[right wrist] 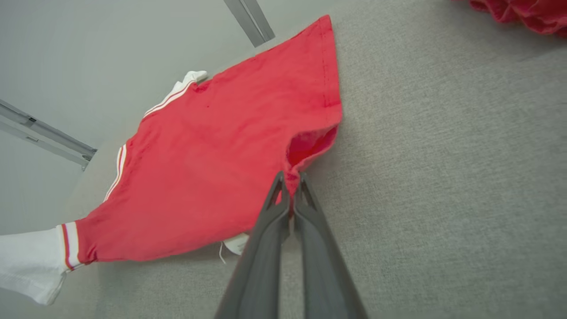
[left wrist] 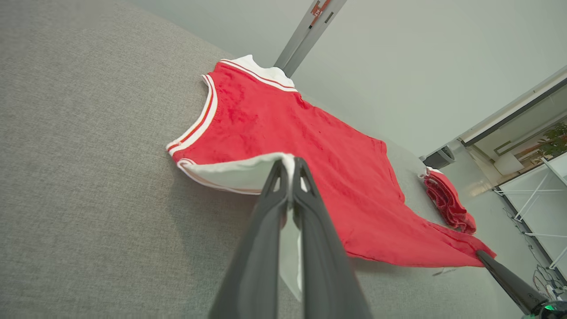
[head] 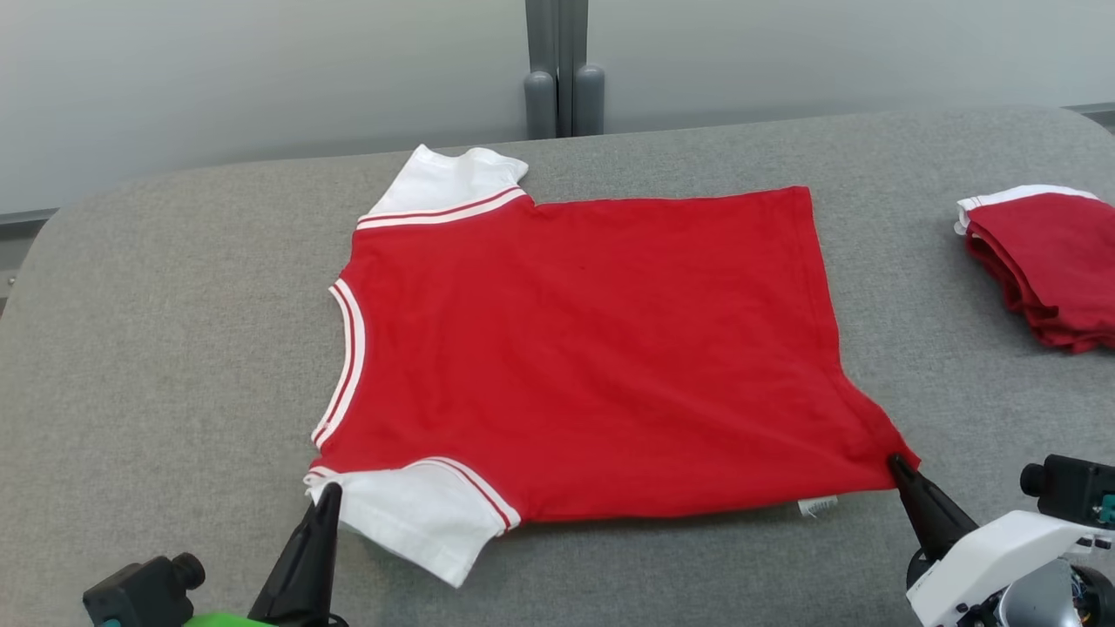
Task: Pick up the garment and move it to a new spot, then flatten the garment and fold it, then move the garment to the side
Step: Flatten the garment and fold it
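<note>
Red cotton T-shirt with white striped sleeves (head: 575, 357) lies spread at the middle of the grey felt desk (head: 157, 348) — left gripper (head: 331, 490) pinches its near white sleeve, right gripper (head: 895, 461) its near hem corner. Uneven pulls could slip either thin pinch or rumple the cloth

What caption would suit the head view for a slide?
Left tool pinches the red shirt's white sleeve, right tool its hem corner, on a grey surface.
</note>
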Robot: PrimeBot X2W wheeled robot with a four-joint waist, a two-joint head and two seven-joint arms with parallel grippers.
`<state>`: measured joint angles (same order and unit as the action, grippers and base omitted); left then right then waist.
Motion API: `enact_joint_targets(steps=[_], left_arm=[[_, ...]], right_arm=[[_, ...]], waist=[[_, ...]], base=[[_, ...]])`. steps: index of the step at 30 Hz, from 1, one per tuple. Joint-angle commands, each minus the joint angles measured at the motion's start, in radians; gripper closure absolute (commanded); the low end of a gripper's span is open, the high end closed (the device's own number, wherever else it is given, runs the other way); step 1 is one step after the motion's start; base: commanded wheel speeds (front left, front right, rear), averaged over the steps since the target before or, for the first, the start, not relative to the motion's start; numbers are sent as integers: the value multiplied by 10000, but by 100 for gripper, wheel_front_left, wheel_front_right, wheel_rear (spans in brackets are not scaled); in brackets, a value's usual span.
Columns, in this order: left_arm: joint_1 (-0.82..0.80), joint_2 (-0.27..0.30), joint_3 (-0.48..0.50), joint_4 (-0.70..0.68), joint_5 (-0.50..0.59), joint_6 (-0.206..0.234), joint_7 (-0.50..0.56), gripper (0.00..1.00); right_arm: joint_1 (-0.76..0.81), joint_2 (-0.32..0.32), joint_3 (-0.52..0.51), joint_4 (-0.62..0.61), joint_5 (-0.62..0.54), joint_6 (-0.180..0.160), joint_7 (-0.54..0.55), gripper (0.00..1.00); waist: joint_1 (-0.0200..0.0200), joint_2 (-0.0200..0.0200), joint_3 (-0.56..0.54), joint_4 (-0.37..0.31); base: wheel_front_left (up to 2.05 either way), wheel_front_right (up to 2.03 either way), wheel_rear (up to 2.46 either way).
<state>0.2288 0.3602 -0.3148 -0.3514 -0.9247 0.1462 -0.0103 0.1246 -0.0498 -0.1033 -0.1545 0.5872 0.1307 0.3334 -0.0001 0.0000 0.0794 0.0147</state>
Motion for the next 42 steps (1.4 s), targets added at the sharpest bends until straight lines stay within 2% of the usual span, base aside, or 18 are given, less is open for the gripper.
enact_joint_targets(steps=[1,6,12,19,25,33,42], left_arm=[[-247,-9,13,248,35,-123,-76,100],[-730,-226,-182,1035,-117,-512,-156,100],[-1621,-447,-376,1744,-87,-887,-87,100],[-3276,-837,-428,2772,3,-1282,-227,100],[-4750,-1166,-222,4089,64,-1493,-544,100],[-6062,-1436,-224,5894,168,-1804,-803,100],[-6993,-1664,-418,7727,413,-2000,-1034,100]], right_arm=[[-181,-26,-102,340,52,-3,-93,100],[-664,-24,-259,1808,391,-3,-147,100],[-1289,-25,-51,2631,318,-3,64,100],[-2271,-26,-11,3477,1170,-3,210,100],[-3479,-27,-196,4463,1526,-3,-424,100],[-4912,-31,-543,6150,1174,-3,-1368,100],[-5997,-29,-201,7622,728,-3,-2038,100]], waist=[[1,0,33,-13],[1,0,118,19],[1,0,191,90],[1,0,283,141],[1,0,359,93],[1,0,545,60],[1,0,771,-18]], base=[[0,0,0],[0,0,0],[0,0,0],[0,0,0],[0,0,0],[0,0,0],[0,0,0]])
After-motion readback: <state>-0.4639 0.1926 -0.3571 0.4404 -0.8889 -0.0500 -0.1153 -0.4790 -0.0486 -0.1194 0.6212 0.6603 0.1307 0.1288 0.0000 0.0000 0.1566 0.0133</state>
